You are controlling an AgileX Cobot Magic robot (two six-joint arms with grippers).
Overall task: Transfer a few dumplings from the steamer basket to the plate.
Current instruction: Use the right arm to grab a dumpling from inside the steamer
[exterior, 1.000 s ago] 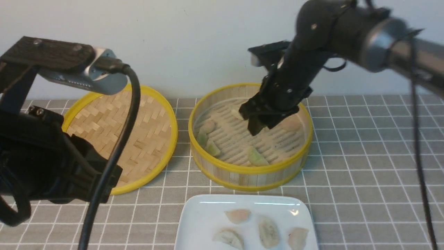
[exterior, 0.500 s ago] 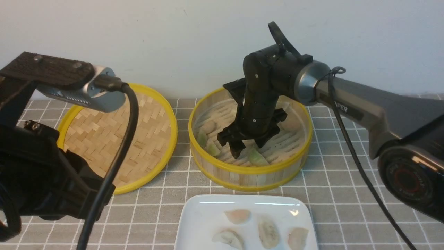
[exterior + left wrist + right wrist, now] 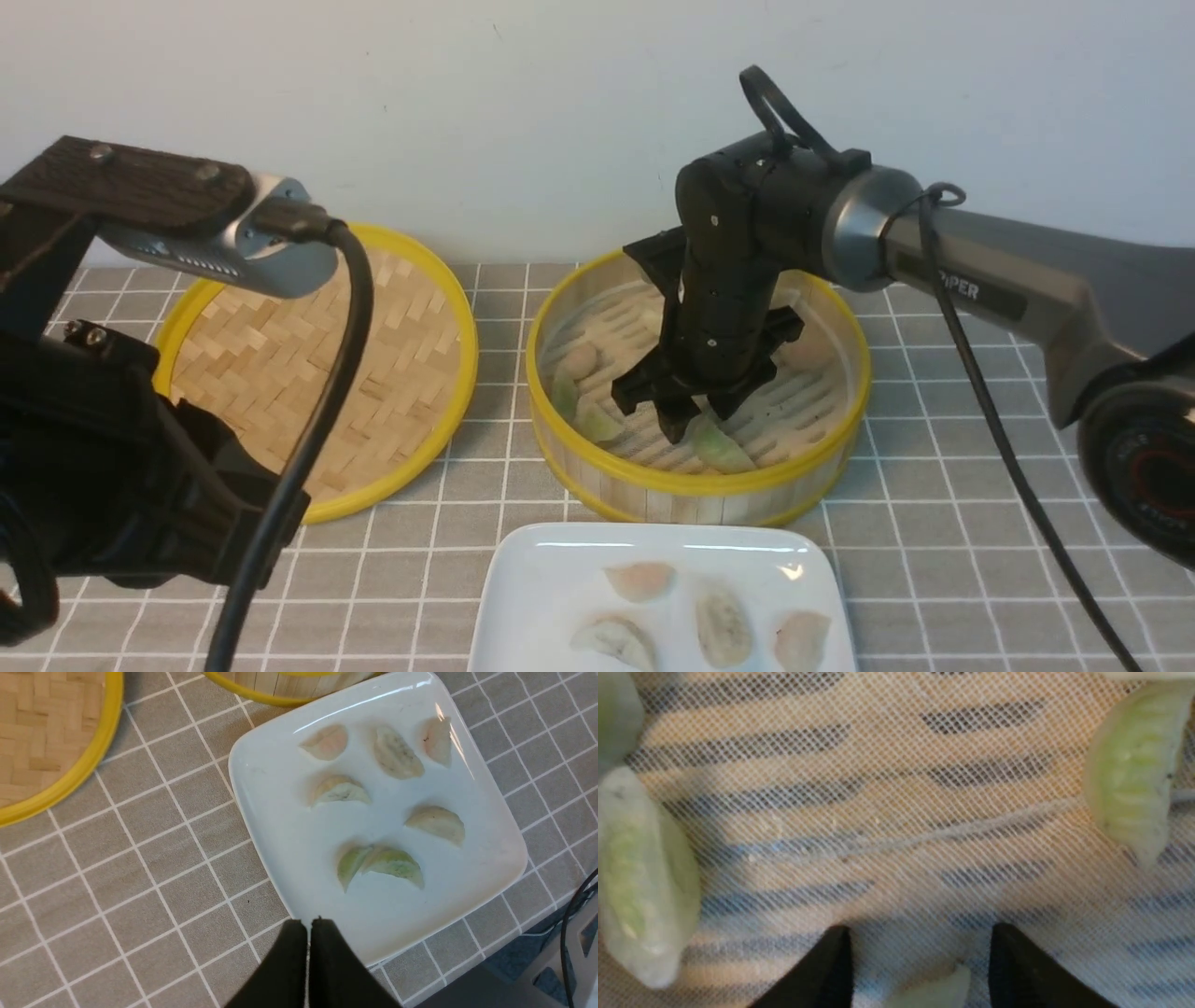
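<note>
The steamer basket [image 3: 700, 481] stands mid-table with several dumplings on its mesh-lined floor, among them a green one [image 3: 719, 448] at the front. My right gripper [image 3: 686, 425] is low inside the basket, just behind that one. In the right wrist view it [image 3: 920, 933] is open, with the pale tip of a dumpling [image 3: 934, 991] between its jaws; green dumplings [image 3: 1129, 774] [image 3: 640, 882] lie to either side. The plate [image 3: 551, 579] in front of the basket holds several dumplings [image 3: 392, 865]. My left gripper [image 3: 308, 924] is shut and empty high up to the left of the plate.
The flat woven bamboo lid [image 3: 317, 364] lies left of the basket on the grey checked cloth. The basket wall rings my right gripper. The left arm [image 3: 140, 467] fills the front-left. A black cable [image 3: 990, 420] hangs from the right arm.
My right gripper has come down to low over the basket's front floor. The basket has shifted a little to the right. The left arm has barely moved.
</note>
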